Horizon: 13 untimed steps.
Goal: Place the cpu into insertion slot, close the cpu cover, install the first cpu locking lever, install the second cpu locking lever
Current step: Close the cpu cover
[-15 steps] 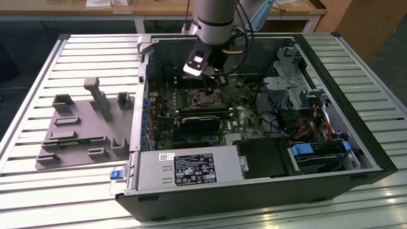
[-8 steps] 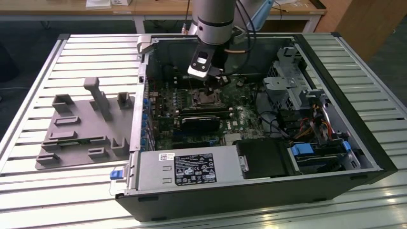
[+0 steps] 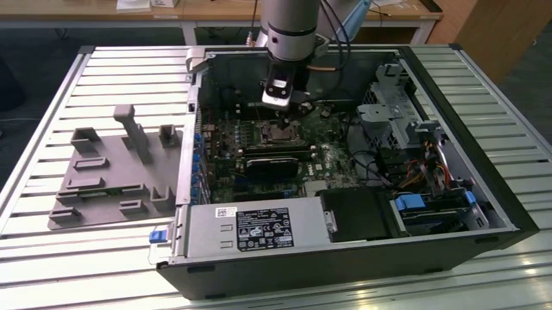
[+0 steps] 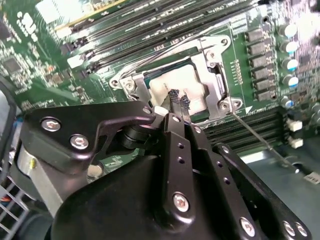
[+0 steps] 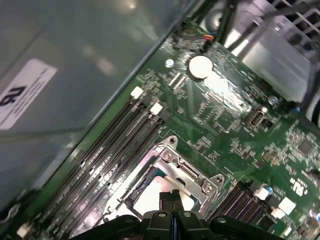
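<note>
The cpu [image 4: 172, 80] lies flat in the insertion slot [image 3: 280, 132] on the green motherboard, its pale metal top showing. The silvery cpu cover [image 4: 216, 75] lies down around it as a frame. My gripper [image 4: 179, 100] hangs just above the chip's near edge, its two black fingers pressed together with nothing between them. In the first wrist view the same shut gripper [image 5: 171, 194] stands over the cpu [image 5: 150, 196] and the cover [image 5: 185, 172]. A thin wire locking lever [image 4: 260, 137] sticks out at a slant from one corner of the socket.
Long black memory slots [image 4: 150, 20] run beside the socket. The open computer case [image 3: 509, 213] holds a black card [image 3: 271, 166], a power supply [image 3: 250, 226] and drive bays with cables. A grey parts fixture [image 3: 112, 174] lies on the slatted table at the exterior view's left.
</note>
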### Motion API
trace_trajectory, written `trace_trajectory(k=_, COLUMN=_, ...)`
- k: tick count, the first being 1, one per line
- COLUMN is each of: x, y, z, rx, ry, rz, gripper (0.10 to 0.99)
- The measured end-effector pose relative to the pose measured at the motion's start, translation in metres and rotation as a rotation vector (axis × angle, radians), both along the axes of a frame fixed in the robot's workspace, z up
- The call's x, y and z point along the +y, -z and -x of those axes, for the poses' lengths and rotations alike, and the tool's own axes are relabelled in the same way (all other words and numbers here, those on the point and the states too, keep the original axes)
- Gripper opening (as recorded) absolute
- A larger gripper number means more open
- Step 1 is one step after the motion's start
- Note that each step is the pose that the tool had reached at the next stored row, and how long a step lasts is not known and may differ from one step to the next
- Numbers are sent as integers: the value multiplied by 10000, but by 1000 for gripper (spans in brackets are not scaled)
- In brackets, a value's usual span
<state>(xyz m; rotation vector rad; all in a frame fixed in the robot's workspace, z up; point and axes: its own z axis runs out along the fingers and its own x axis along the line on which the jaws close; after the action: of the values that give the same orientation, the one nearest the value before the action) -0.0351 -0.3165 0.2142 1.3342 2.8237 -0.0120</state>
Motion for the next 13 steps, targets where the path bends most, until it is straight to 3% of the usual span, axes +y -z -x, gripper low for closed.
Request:
trace_trajectory(k=7, x=0, y=3, z=0, rx=-1, ry=-1272, rz=0, gripper=102)
trace_trajectory(k=13, x=0, y=3, z=6, rx=9, ry=-1983, rz=126, gripper=102)
